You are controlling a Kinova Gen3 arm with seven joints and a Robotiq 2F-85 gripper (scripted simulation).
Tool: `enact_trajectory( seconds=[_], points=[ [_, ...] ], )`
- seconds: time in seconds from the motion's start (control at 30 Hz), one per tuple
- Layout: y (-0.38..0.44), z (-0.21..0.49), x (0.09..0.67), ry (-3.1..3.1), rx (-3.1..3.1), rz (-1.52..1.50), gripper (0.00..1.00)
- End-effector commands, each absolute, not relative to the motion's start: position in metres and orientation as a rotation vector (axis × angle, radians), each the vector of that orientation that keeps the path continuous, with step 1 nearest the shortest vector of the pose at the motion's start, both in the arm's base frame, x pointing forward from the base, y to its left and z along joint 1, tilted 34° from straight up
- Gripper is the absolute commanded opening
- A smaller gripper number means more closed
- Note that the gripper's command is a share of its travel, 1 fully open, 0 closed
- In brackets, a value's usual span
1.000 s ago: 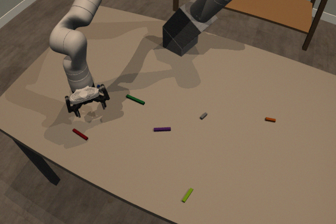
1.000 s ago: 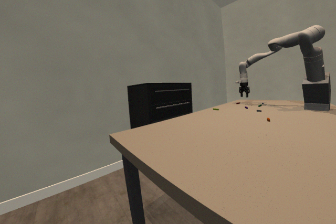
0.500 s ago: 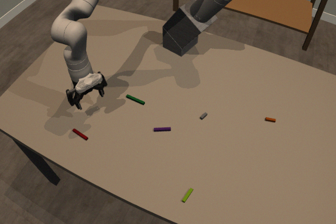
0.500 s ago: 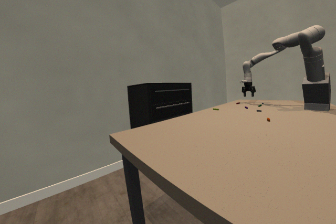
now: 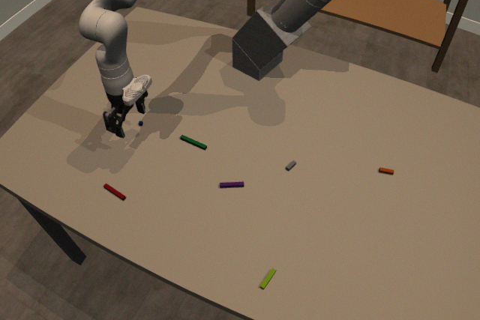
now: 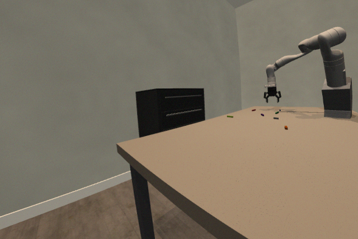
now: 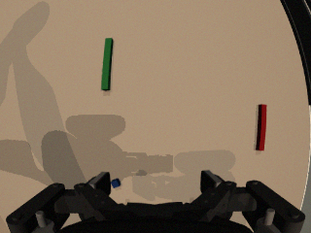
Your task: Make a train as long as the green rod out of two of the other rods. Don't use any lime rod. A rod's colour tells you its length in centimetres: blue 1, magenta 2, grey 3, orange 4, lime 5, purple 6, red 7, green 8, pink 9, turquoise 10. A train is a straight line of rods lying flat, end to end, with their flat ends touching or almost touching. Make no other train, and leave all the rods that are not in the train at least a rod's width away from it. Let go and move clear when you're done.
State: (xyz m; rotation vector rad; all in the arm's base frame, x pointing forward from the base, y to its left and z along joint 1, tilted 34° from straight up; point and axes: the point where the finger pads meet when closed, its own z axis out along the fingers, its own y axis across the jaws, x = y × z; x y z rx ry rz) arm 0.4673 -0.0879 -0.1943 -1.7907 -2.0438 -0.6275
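Observation:
My gripper (image 5: pixel 126 118) hangs open and empty above the table's far left part; it also shows in the exterior view (image 6: pixel 272 97) and the wrist view (image 7: pixel 155 194). A tiny blue rod (image 5: pixel 140 123) lies just right of the fingers, seen in the wrist view (image 7: pixel 116 183) near the left finger. The green rod (image 5: pixel 193 142) lies to the right of it, also in the wrist view (image 7: pixel 107 64). The red rod (image 5: pixel 114 191) lies nearer the front left edge, also in the wrist view (image 7: pixel 260 127).
A grey rod (image 5: pixel 290 165) and an orange rod (image 5: pixel 385 171) lie to the right. A lime rod (image 5: pixel 268 278) lies near the front edge. The arm's dark base block (image 5: pixel 257 47) stands at the back. A black drawer cabinet (image 6: pixel 170 109) stands beyond the table.

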Motion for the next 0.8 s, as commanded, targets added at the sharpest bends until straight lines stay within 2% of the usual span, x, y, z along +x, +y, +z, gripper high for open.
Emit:
enact_trajectory(
  seconds=[0.0,0.77],
  points=[
    [-0.098,-0.197,0.458,-2.080,-1.758,-0.653,1.00],
    [-0.121,-0.213,0.413,-2.431,-1.378,-0.764,1.00]
  ],
)
